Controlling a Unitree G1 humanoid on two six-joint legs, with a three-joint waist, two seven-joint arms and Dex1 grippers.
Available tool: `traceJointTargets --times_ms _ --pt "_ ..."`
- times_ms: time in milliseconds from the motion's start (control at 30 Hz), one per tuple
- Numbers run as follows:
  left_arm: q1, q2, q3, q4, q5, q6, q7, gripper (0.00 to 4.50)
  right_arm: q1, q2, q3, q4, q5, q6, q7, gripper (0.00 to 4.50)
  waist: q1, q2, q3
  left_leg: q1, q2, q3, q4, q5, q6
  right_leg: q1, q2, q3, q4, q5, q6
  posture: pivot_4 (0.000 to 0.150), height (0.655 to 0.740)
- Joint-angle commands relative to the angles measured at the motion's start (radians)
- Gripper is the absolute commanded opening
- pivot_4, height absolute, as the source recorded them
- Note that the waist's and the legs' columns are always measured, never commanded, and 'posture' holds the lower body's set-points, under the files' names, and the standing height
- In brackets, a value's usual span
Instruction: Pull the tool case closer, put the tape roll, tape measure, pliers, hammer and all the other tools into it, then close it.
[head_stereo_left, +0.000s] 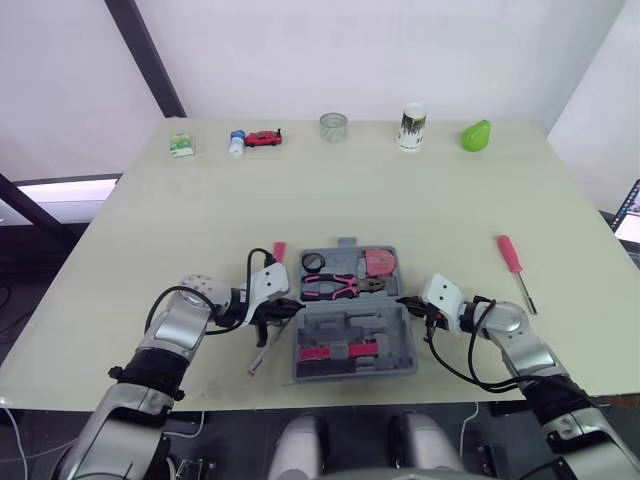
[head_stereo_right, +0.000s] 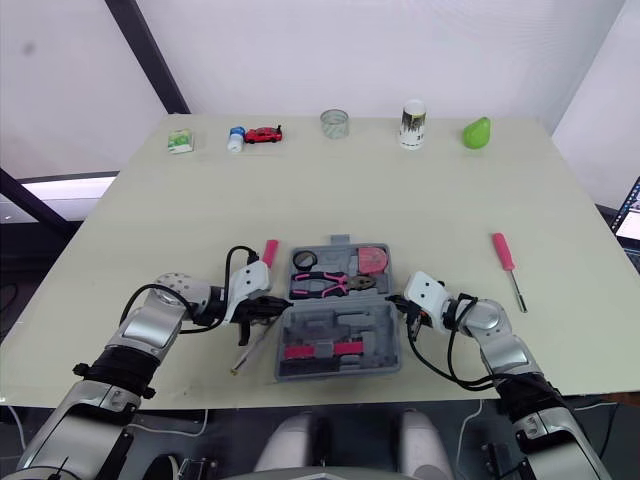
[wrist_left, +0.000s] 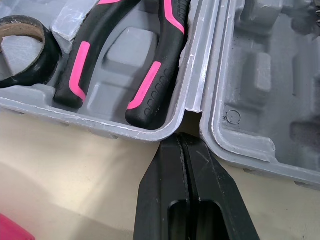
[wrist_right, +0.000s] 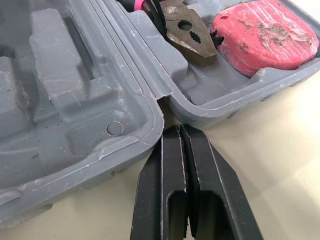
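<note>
Tool case (head_stereo_left: 352, 322) lies open — your left gripper (head_stereo_left: 288, 306) and right gripper (head_stereo_left: 404, 300), both closed, sit at its hinge-notch side edges.

Brightly and evenly lit from above, washing the table (head_stereo_left: 400, 200) pale. Only soft, faint shadows hugging the tool case (head_stereo_left: 380, 330). In the wrist views, mild sheen along the pliers (wrist_left: 150, 85) handles and deep shade tucked under the case rim.
</note>
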Motion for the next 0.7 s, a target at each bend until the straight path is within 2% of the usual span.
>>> traceJointTargets --times_ms 33,267,700 --pt "0.002 -0.017 -0.020 0.006 -0.001 -0.008 0.002 0.00 -0.009 0.018 0.026 -0.064 0.035 -0.010 0.039 0.07 0.000 0.000 0.000 0.000 0.000 0.000 0.000 0.000 0.000 0.000 0.000 0.000 0.000 0.000 0.000 0.150 0.7400" --pt "0.003 -0.016 -0.018 0.012 0.000 -0.016 0.001 0.00 0.009 0.018 0.033 -0.093 0.042 0.026 0.062 0.07 0.001 0.000 0.000 0.000 0.000 0.000 0.000 0.000 0.000 0.000 0.000 0.000 0.000 0.000 0.000 0.150 0.7400" --pt "0.000 -0.020 -0.022 0.010 0.002 -0.014 -0.002 0.00 -0.010 0.028 0.023 -0.061 0.020 -0.022 0.024 0.07 0.000 0.000 0.000 0.000 0.000 0.000 0.000 0.000 0.000 0.000 0.000 0.000 0.000 0.000 0.000 0.150 0.7400"
